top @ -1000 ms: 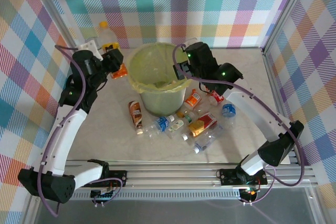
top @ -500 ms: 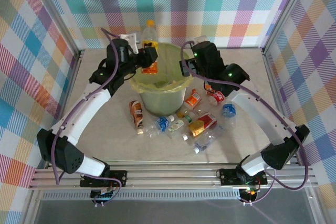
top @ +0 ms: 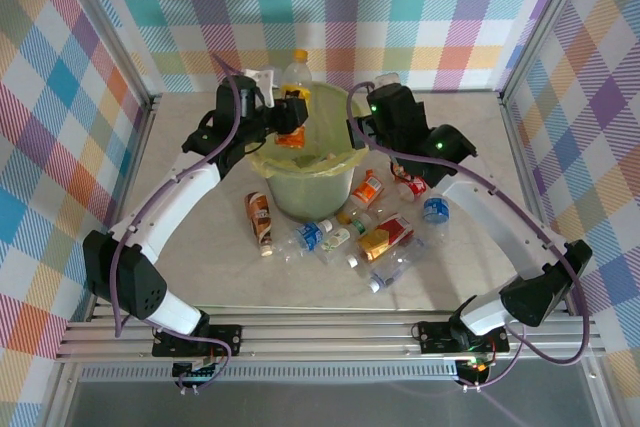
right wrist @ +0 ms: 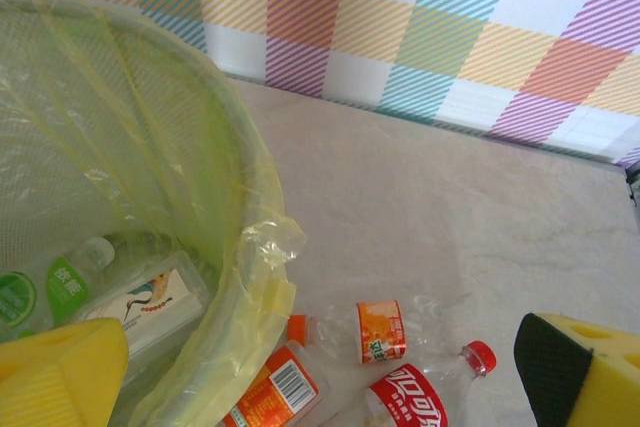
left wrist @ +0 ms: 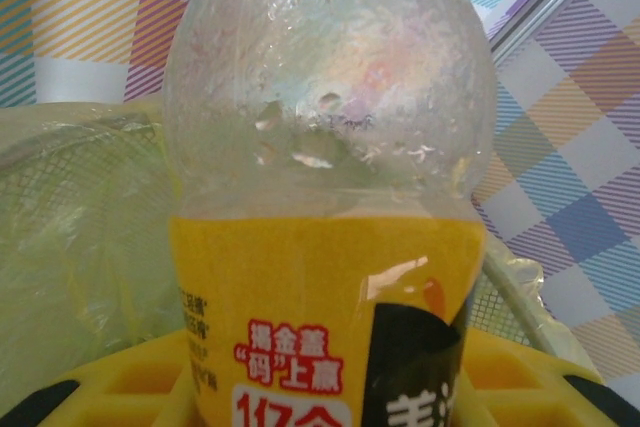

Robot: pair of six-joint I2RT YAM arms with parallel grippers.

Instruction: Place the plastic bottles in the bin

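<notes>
The left gripper, at the frame's upper centre, gripped a bottle over the rim of the bin. The right gripper gaped wide and empty just right of it.

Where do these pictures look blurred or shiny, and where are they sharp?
Left wrist: the held bottle is very near and soft, with a white glint on its yellow label. Right wrist: the bin looks sharp, the yellow fingers blurred. Top external: even light, sharp, faint shadows.

Orange-labelled bottle upright above bin rim, other bottles beside
</notes>
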